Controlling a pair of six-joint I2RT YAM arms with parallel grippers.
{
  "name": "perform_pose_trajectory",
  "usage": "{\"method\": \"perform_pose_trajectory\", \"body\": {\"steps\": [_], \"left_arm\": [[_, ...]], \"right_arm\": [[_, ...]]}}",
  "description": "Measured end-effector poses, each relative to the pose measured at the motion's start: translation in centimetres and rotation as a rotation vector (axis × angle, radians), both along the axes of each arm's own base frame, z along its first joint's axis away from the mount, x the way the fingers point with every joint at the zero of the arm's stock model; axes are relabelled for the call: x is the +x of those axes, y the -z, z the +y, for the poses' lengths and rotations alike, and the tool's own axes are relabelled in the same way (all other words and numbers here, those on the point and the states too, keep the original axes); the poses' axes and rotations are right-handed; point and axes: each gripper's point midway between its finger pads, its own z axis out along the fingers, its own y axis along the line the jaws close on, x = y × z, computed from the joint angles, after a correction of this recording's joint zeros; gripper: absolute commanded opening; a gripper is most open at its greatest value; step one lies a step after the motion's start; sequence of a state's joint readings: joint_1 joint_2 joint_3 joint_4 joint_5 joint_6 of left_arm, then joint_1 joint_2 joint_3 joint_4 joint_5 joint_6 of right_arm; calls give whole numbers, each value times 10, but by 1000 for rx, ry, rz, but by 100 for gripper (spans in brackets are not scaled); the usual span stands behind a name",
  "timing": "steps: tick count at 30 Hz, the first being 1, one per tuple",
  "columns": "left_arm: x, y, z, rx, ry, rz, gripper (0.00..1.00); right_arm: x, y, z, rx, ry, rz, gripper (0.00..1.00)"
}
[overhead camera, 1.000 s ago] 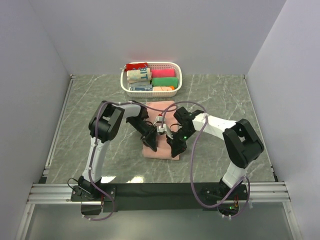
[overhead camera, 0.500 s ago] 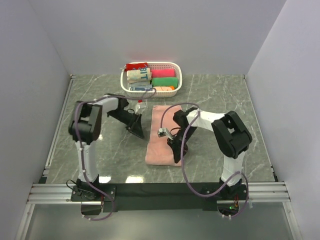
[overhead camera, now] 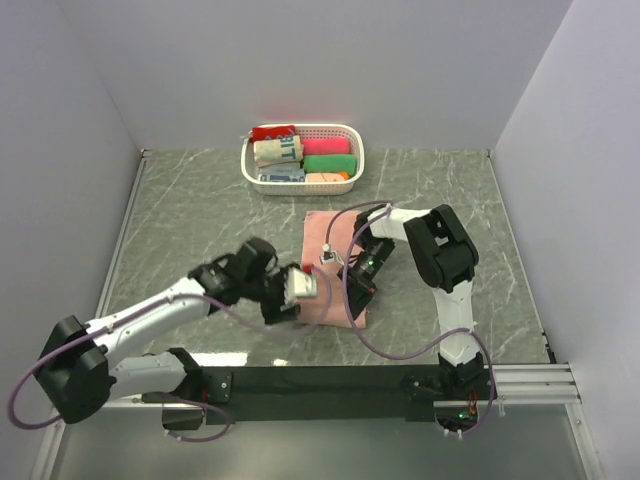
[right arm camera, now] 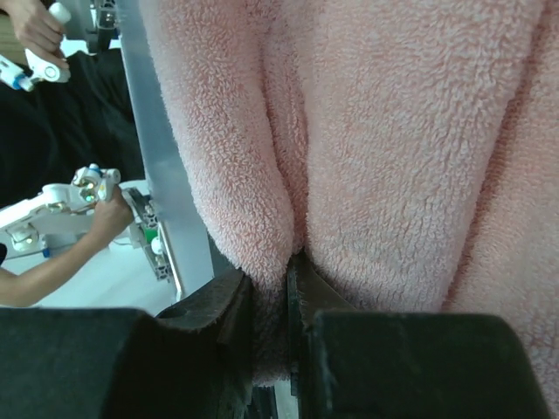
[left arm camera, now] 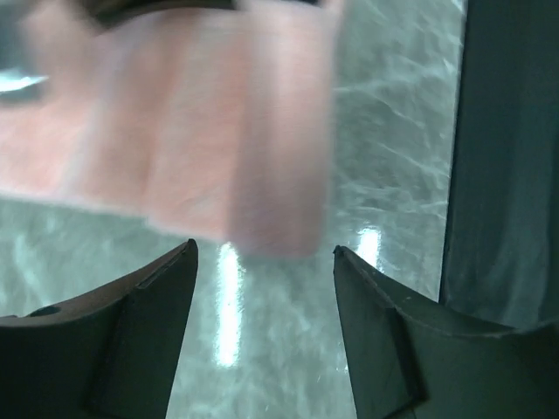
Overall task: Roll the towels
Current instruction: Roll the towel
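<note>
**Top external view.** A rectangular salmon-pink terry-cloth towel (overhead camera: 322, 240) lies folded lengthwise on the grey-green marbled table (overhead camera: 200, 200), between the two arms and just in front of the white plastic basket (overhead camera: 358, 155) of small cloth bundles at the far side. The right gripper (overhead camera: 356, 298) sits on the towel's near right corner. The left gripper (overhead camera: 298, 290) is just beside its near left edge.

**Left wrist view.** The two dark fingers (left arm camera: 148, 305) stand spread with nothing between them. The towel's end, blurred, lies just beyond the tips.

**Right wrist view.** The jaws are pinched together on a ridge of pink pile. The fingers (right arm camera: 229, 307) are pressed into the cloth on either side of the ridge.

**Reading.** The step in hand appears to be taking hold of the near end before rolling. One corner is gripped and the other is not yet. The next move calls for the left jaws to close on the near edge level with the right. Both must then turn the hem over evenly, or the roll will skew.
</note>
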State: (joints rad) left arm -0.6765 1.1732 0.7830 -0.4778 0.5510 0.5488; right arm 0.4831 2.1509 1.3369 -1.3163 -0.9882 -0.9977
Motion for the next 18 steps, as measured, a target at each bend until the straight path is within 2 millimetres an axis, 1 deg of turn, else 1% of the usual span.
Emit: {"method": "perform_pose_trajectory", "body": {"steps": [2,3,4,6,10,12,14,15,16,18], "left_arm": [[-19,15,-10,40,75,-85,70],[-23,22,-14,57,102,-128,70],[-25,26,-18,71,116,-166,70],[-28,30,-25,79,141,-229,70],[-24,28,-47,70,169,-345,70],[-22,33,-55,80,181,-380,69],[-21,44,-61,106,197,-395,68],[-21,53,-63,128,207,-394,65],[-22,57,-63,137,211,-392,63],[-22,72,-62,181,222,-375,57]], "right_arm": [[1,-1,0,4,-1,6,0],[1,-1,0,5,-3,6,0],[2,-2,0,7,-5,7,0],[2,-2,0,7,-7,9,0],[2,-2,0,9,-8,13,0],[2,-1,-1,9,-5,17,0],[2,-1,-1,10,-2,22,0],[2,-1,-1,11,0,23,0],[3,-1,-1,12,2,25,0],[3,-1,-2,11,5,25,0]]}}
